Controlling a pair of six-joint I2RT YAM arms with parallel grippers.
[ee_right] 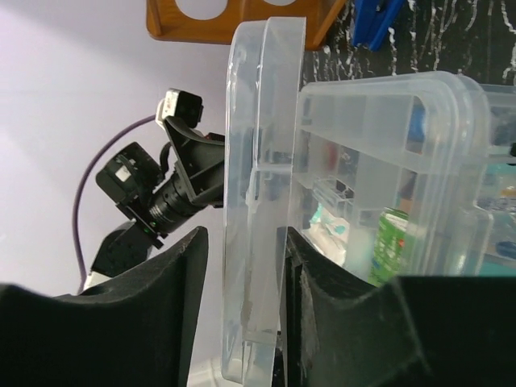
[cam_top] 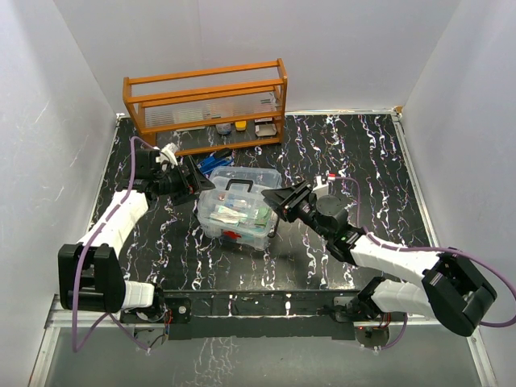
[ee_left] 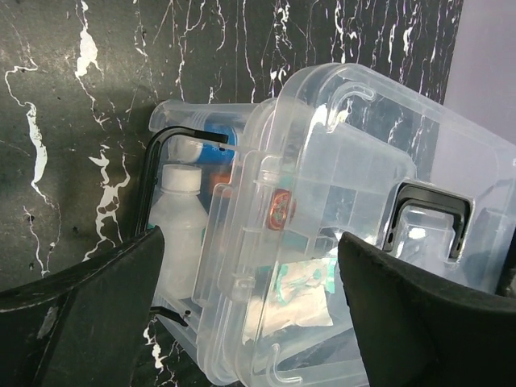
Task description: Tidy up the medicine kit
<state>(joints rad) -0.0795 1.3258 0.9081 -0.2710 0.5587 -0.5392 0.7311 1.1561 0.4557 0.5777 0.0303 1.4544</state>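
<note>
Judging lid (ee_right: pixel 254 161) of medicine kit (cam_top: pixel 238 211) prob light, stiff, slick: grab by handle (ee_left: pixel 435 196). Right gripper (ee_right: pixel 244 242) sits slack astride its rim (ee_right: pixel 251 322); left gripper (ee_left: pixel 250 242) open.

Black marbled table (cam_top: pixel 363 161) carries the medicine kit (cam_top: pixel 238 211) and orange rack (cam_top: pixel 205 105).
</note>
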